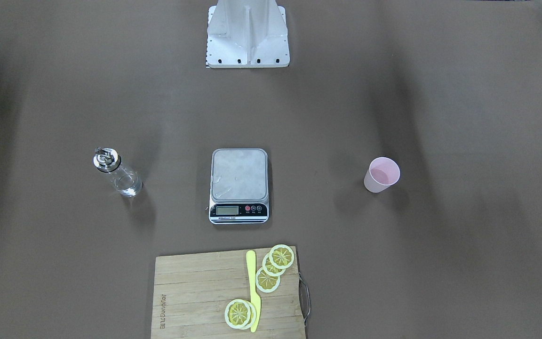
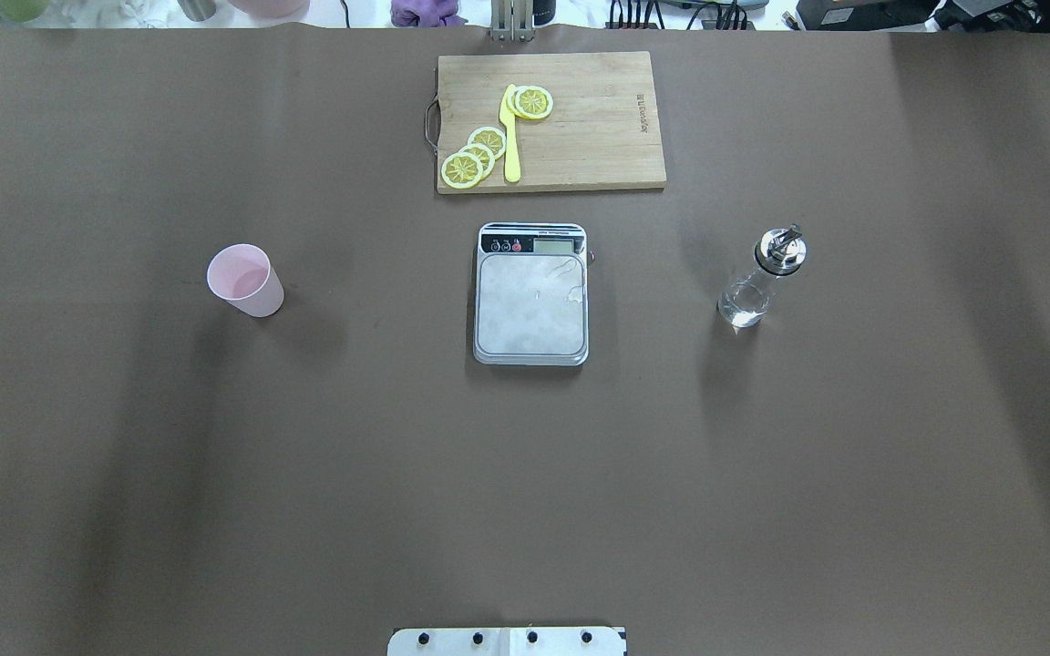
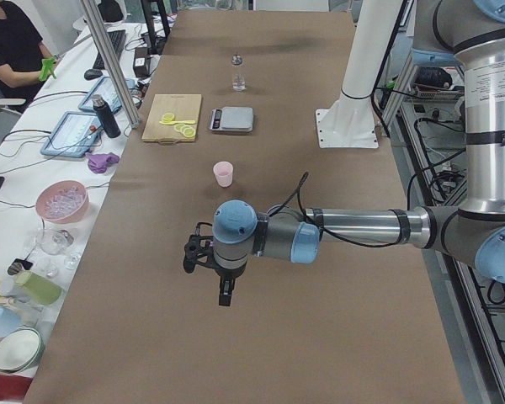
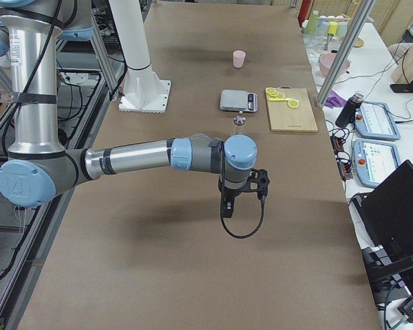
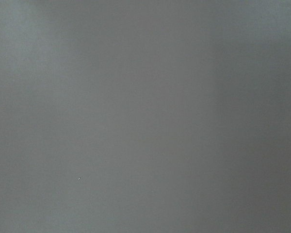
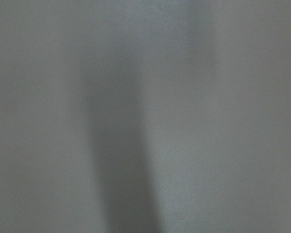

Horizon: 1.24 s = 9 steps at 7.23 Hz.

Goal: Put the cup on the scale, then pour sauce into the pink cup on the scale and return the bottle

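Seen from overhead, the scale is sitting at the middle of the brown table, with its display strip facing 12 o'clock. Taking the scale as the centre of the dial, the cup is standing upright at 9 o'clock, well apart from it and not yet on the platform. The bottle is standing upright at 3 o'clock, also well apart, and is wearing its silver cap. At 12 o'clock a wooden cutting board is lying near the scale without touching it, and is carrying lemon slices and a yellow knife. At 6 o'clock the robot's base plate is showing at the table's edge. In the left side view the left gripper is hanging fingers-down above the table, on the camera's side of the cup and well apart from it. In the right side view the right gripper is hanging likewise, on the camera's side of the bottle. Whether either gripper's fingers are spread or clenched cannot be told from these side views. Both wrist cameras are showing only blurred table surface.
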Tool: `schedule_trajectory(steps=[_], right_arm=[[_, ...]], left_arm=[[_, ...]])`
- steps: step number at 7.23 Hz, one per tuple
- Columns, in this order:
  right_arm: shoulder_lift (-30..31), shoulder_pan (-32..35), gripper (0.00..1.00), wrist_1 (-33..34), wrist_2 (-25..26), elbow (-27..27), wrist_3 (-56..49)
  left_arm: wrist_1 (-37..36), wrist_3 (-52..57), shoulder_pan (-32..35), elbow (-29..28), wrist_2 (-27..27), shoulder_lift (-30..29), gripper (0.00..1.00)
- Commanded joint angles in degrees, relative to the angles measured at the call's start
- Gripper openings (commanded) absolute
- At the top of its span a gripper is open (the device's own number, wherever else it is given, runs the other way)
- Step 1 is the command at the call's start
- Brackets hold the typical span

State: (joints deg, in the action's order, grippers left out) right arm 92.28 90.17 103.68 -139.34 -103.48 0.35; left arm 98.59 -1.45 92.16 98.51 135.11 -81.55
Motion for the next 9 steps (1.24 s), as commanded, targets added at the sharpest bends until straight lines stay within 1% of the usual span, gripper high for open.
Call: schedule_trajectory(steps=[1,3,4,5,6,7,8,9], right_arm=[[0.4,0.0,1.0,-0.1,-0.4,0.1,-0.5],[0.5,0.0,1.0,-0.1,-0.6,-0.4,-0.4],[0.4,0.0,1.0,-0.1,-0.2,-0.8,-0.6],[0.3,0.0,1.0,-0.1,-0.2,-0.8,-0.6],[0.4,0.0,1.0,-0.1,-0.6,-0.8,-0.7],[0.4,-0.1,1.0,-0.1,-0.9,-0.9,-0.7],[0.4,0.0,1.0,-0.1,-1.0,-0.9,-0.7],[0.4,-0.1,1.0,-0.1,-1.0,-1.0,-0.7]], left_arm=[[0.0,-0.1,0.0,0.2,0.1,0.0,0.98],[-0.1,-0.7,0.0,0.4,0.1,-0.1,0.98],[-1.6,-1.9,0.0,0.9,2.0,-1.1,0.98],[-7.2,-5.1,0.0,4.5,3.2,-3.9,0.98],[-17.8,-5.6,-0.7,10.2,3.1,-7.7,0.98],[-29.7,-5.6,-1.1,15.1,2.4,-12.9,0.98],[-35.2,-8.2,-3.0,18.9,2.1,-15.5,0.98],[-34.8,-19.4,-8.3,21.5,2.1,-17.2,0.98]])
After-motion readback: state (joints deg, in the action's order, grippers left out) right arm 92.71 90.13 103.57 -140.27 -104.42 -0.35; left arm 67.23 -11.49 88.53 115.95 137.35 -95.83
